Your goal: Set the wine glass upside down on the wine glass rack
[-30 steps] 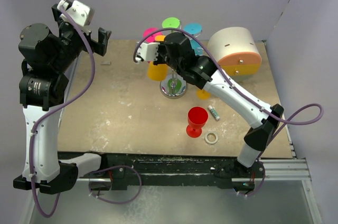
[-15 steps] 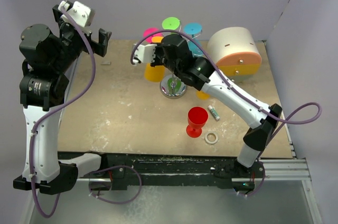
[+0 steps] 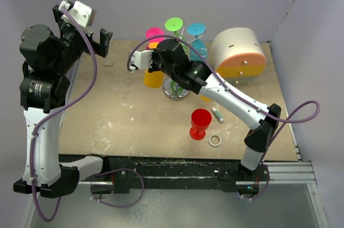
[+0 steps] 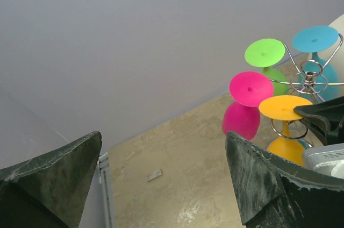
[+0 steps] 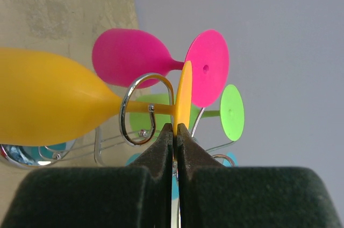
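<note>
**Yellow glass threaded into the rack**

The right gripper [image 5: 175,128], jaws pinched shut on the foot of the yellow wine glass [image 5: 48,104], has swung left. The stem now sits inside a curl of the wine glass rack [image 5: 141,111], so release looks near. The left gripper [image 4: 161,177] gapes wide, empty. Whether the foot bears on the wire is hidden.

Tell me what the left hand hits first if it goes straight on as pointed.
Most likely the bare table near the back wall, by a small white tag. The left hand is open; the hung glasses lie off to the side of its line. Depth is unclear.
</note>
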Robot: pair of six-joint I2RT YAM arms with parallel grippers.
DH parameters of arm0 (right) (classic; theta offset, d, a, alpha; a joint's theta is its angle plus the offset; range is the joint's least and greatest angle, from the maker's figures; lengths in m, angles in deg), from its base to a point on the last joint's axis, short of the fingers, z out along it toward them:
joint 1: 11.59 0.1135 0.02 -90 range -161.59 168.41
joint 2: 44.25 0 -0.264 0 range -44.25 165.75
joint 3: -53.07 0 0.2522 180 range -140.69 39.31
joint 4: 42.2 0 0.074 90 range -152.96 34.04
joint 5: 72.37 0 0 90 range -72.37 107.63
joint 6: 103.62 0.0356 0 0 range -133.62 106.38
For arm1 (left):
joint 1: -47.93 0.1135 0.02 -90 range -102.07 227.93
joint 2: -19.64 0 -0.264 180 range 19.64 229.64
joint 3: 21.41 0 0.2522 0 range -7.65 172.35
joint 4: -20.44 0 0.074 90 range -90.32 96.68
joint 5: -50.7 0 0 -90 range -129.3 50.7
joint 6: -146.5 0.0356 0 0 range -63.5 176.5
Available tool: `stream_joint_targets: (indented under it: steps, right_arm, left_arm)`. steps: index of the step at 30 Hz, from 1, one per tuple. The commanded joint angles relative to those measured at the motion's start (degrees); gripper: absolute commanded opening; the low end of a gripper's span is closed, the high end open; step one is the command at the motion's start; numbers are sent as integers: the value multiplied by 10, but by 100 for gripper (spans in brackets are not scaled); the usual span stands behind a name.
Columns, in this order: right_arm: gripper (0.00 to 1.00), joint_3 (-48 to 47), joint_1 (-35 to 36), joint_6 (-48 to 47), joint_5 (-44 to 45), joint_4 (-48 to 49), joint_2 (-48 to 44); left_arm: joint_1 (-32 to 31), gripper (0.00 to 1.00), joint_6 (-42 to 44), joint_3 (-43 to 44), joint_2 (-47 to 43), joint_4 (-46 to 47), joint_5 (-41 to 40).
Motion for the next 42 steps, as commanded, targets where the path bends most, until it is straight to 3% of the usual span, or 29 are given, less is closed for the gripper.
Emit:
stream_joint_targets:
  steps: [1,42]
  right_arm:
    - [0,-29,7,6,-6,18,-5]
    - [0,-23,30,18,-21,-26,-25]
  left_arm:
    - [5,99,4,1,-10,27,-15]
    - [5,99,13,-6,-14,27,-25]
